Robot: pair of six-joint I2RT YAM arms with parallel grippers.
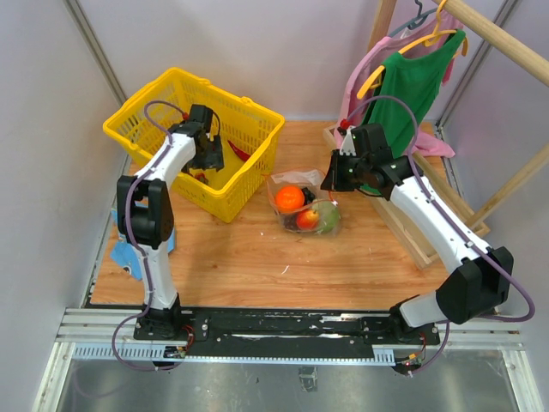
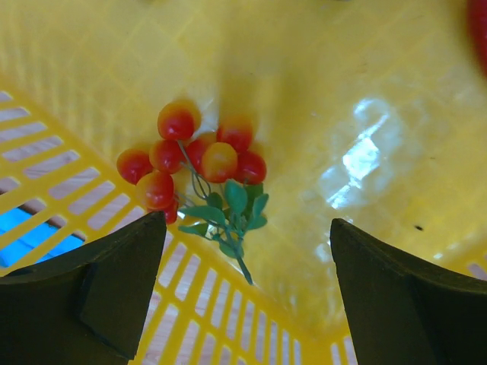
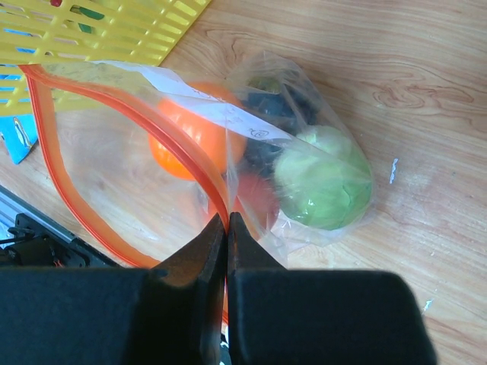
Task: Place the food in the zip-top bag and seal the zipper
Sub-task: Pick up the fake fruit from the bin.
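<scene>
Two arms are on the worktop (image 1: 257, 257), with one zip-top bag (image 1: 300, 182) and one yellow basket (image 1: 254, 172). The bag lies mid-worktop, just right of the basket, and four food pieces show through the plastic: one orange (image 1: 289, 198), one light-green ball (image 1: 328, 218), one red fruit (image 1: 306, 220) and one dark grape bunch (image 3: 266, 114) tucked behind them. In the right wrist view the orange (image 3: 186, 141) sits left, the green ball (image 3: 323, 186) right, and the red fruit (image 3: 255, 201) low between them.

The right arm stretches diagonally from its base, forearm up and left, wrist bent down at the bag's far right corner. The right gripper (image 1: 336, 176) is closed tight, its jaws pinching the zipper (image 3: 91, 205), whose red-orange strip loops wide. The mouth gapes.

The left arm stands tall at the elbow, forearm reaching forward, wrist dipped into the basket. The left gripper (image 1: 208, 154) is spread wide and has hold of nothing. Between its fingers (image 2: 114, 289) lies one tomato cluster (image 2: 194, 156), roughly eight small red-yellow fruits on a green sprig, resting on the basket floor (image 2: 380, 114).

One green garment (image 1: 412, 86) hangs at the back right.
</scene>
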